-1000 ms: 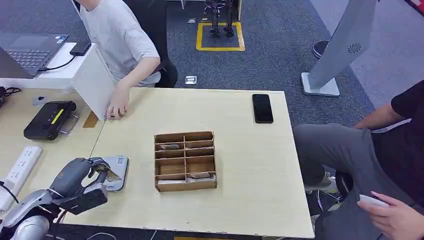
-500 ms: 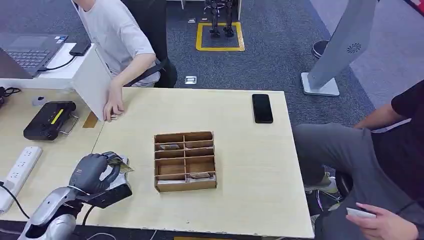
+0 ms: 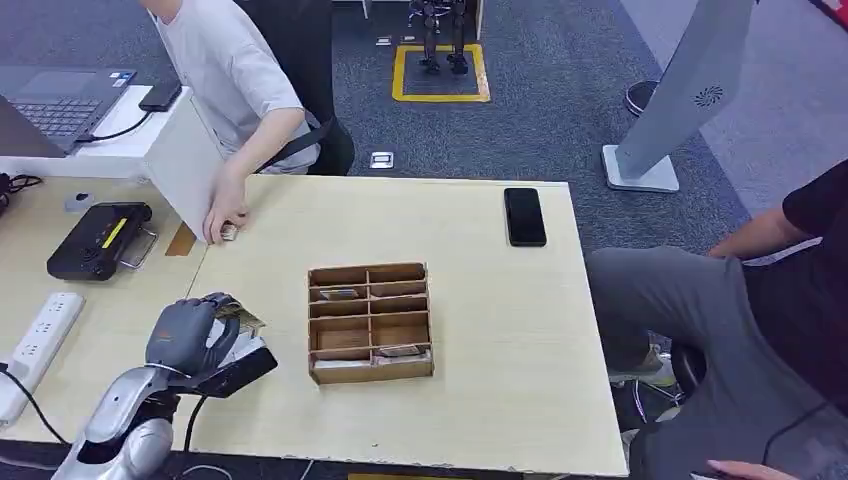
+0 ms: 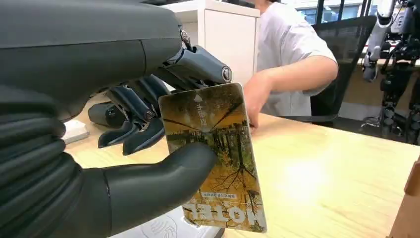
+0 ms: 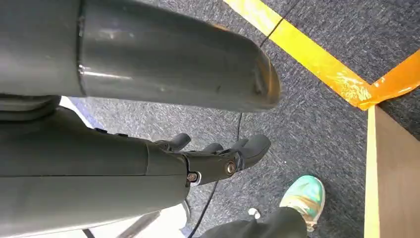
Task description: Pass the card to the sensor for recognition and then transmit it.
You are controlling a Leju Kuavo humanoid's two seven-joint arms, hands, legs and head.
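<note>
Now left hand (image 4: 124, 163) pinches card (image 4: 214, 158), long axis upright, tilted over sensor (image 4: 163, 228); right hand (image 5: 218, 158) empty.

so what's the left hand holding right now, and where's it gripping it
The left hand holds the card, pinched at one long edge between thumb and fingers.
</note>
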